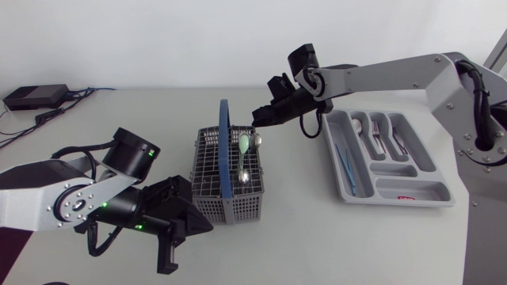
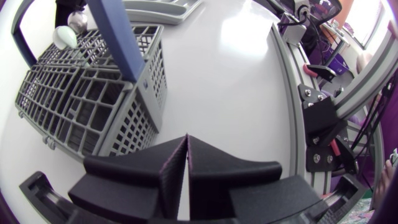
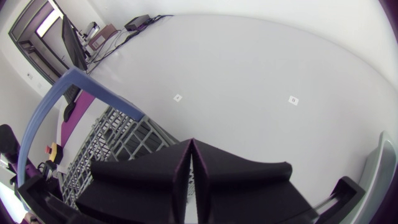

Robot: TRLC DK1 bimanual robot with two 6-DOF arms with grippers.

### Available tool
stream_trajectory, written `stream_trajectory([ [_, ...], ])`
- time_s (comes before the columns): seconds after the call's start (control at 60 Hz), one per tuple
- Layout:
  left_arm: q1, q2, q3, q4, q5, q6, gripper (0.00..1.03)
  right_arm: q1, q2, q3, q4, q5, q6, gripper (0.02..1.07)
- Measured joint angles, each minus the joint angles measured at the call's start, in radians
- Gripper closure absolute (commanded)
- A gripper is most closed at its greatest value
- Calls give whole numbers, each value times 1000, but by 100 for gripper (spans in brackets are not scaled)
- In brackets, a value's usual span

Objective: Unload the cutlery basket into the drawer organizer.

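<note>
Left gripper (image 2: 187, 163), fingers clenched on nothing, sits just beside the cutlery basket (image 2: 134, 124); I judge a spoon pick comes next.

The basket stands mid-table, with a pale green spoon (image 1: 245, 143) and two metal spoons (image 1: 244, 176) showing their bowls by its blue handle (image 1: 226, 150). The right gripper (image 1: 264, 117) hovers at the far rim, pinched shut with nothing visibly held. It would need to open, take a spoon clear of the handle, lift it straight up, and carry it to the drawer organizer (image 1: 394, 169), which lies well apart and already holds cutlery. The green spoon's stem is partly in view, and more pieces may lie lower down.
</note>
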Motion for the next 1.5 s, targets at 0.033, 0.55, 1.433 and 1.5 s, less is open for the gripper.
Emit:
stream_trajectory([
  [0.033, 13, 7, -2, 17, 0, 0, 87, 0, 0, 2, -4, -1, 0, 98],
  [0.55, 297, 90, 1, 113, -3, 52, 87, -21, 0, -4, -18, -13, 3, 98],
  [1.433, 260, 88, 24, 120, 16, 71, 87, 6, 90, 84, -95, -46, 21, 98],
  [1.5, 293, 88, 24, 120, 16, 71, 87, 13, 52, 18, -87, -50, 18, 98],
])
